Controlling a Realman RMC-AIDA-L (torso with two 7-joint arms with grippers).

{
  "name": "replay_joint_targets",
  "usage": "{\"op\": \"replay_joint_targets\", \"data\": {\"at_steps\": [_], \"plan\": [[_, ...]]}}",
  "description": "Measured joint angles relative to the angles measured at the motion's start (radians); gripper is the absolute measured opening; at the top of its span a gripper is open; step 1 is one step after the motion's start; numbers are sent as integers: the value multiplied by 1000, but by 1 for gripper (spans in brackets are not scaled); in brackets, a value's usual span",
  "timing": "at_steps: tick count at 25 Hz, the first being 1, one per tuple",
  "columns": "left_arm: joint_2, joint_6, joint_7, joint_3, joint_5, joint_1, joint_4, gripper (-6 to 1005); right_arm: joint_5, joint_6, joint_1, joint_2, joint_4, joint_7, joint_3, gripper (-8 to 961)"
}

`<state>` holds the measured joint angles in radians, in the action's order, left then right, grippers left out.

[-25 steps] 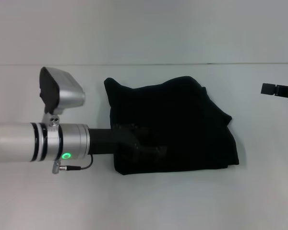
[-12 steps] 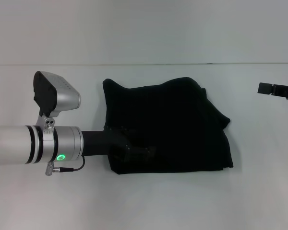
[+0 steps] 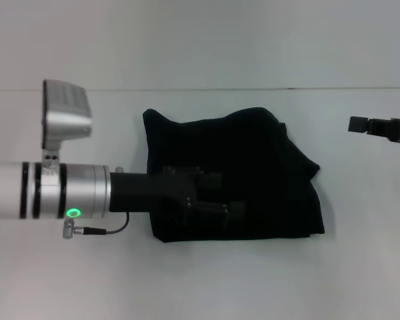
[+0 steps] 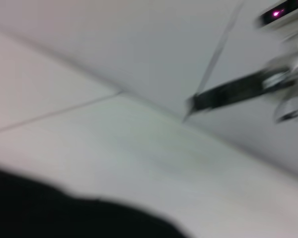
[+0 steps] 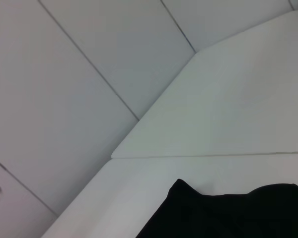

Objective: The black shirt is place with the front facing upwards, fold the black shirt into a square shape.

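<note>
The black shirt [image 3: 253,167] lies folded into a rough rectangle in the middle of the white table [image 3: 207,280]; no lettering shows. My left gripper [image 3: 217,200] reaches in from the left and sits over the shirt's near left part, black against black cloth. My right gripper [image 3: 360,125] hovers at the far right, well apart from the shirt. The shirt also shows as a dark mass in the left wrist view [image 4: 64,218] and in the right wrist view [image 5: 228,213].
The table's far edge [image 3: 207,89] meets a pale wall. My left arm's silver forearm [image 3: 47,193] crosses the table's left side. My right arm [image 4: 233,94] shows far off in the left wrist view.
The shirt's lower right edge drew in to the left. My left wrist has rolled and its gripper now reaches farther right over the cloth. The right gripper drifted slightly left.
</note>
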<state>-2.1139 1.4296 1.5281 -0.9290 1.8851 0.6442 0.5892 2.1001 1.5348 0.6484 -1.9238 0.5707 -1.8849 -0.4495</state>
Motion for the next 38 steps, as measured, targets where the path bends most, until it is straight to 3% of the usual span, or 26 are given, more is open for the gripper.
{"op": "replay_joint_targets", "data": {"at_steps": [5,11,16,22,27,29,34,38], "plan": [[2,174,-45,120,-6,8,12,863,2,-68,20,-11,-3,26,-72,0],[17,232,-55,235,-7,1,9,865,-16,-80,22,-37,13,113,-89,-1],[28,288,-53,318,-7,0,8,866,-103,-16,-26,-54,54,242,-82,-1],[35,307,-58,345,-8,0,12,884,-245,94,-124,-68,102,401,-80,160],[38,283,-63,320,13,1,15,888,-243,156,-189,-91,191,432,-87,382],[42,273,-51,289,37,4,29,887,-218,164,-212,-110,247,417,-96,605],[35,223,56,248,128,7,99,884,-106,158,-236,-156,371,297,-92,711],[36,168,105,227,182,10,114,882,-42,144,-226,-162,388,203,-100,796]]}}
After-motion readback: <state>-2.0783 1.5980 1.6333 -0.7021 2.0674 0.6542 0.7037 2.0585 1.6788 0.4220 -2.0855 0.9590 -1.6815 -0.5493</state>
